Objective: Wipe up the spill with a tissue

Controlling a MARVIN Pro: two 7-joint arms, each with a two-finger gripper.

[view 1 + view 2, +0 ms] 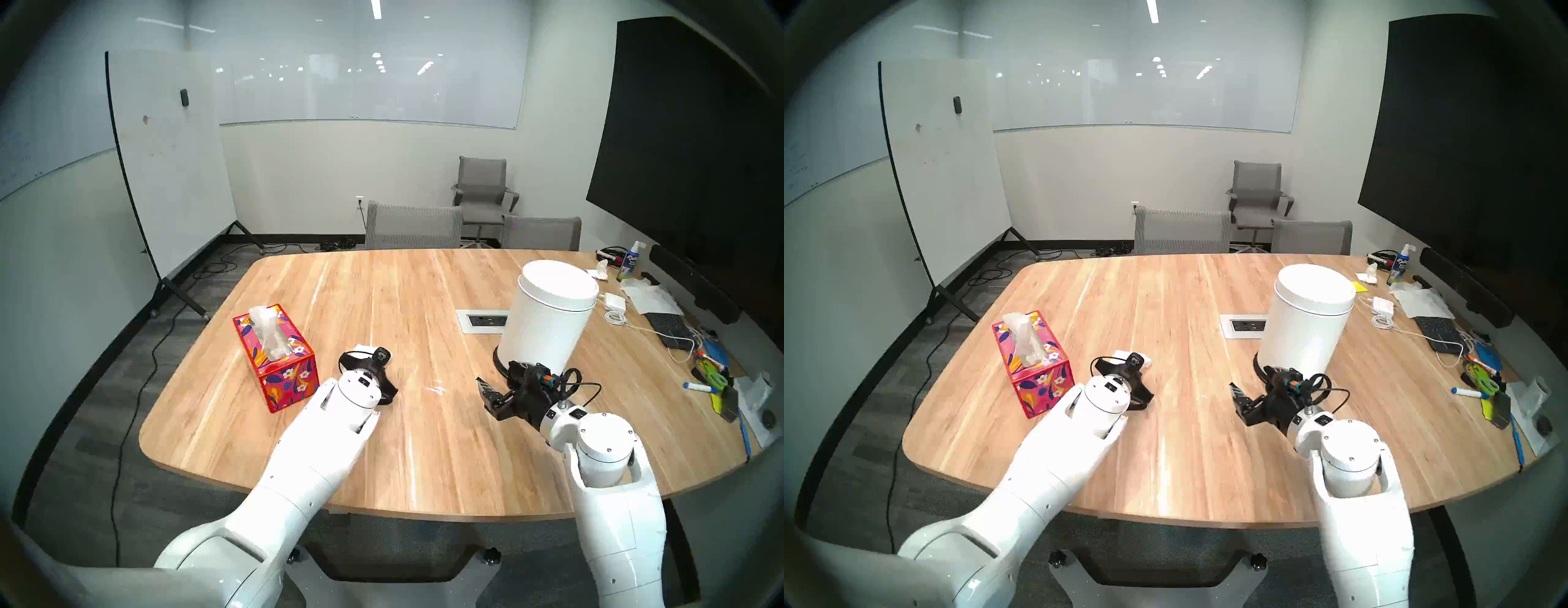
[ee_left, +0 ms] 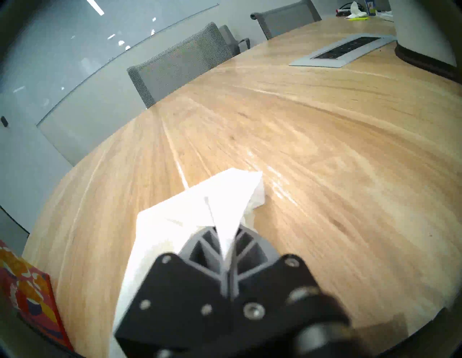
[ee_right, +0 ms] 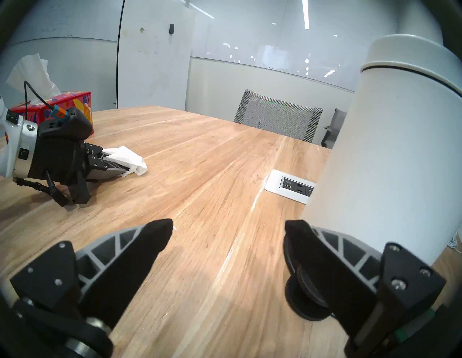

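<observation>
Clamped left gripper (image 2: 226, 240) pinches the tissue (image 2: 200, 212) — white, creased, peaked; right gripper (image 3: 228, 237) gapes.

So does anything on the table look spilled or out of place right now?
No: only a small bright mark shines on the table, just right of the left end effector, which pinches a tissue. It isn't a spill.

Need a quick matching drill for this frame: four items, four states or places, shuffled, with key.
1. left gripper
2. right gripper
3. tissue box
4. white bin

A. open, empty
B. lid on, right of the table's outlet panel
C. shut on the tissue
D. sheet sticking up from its top

Pairs: 1-C, 2-A, 3-D, 4-B
</observation>
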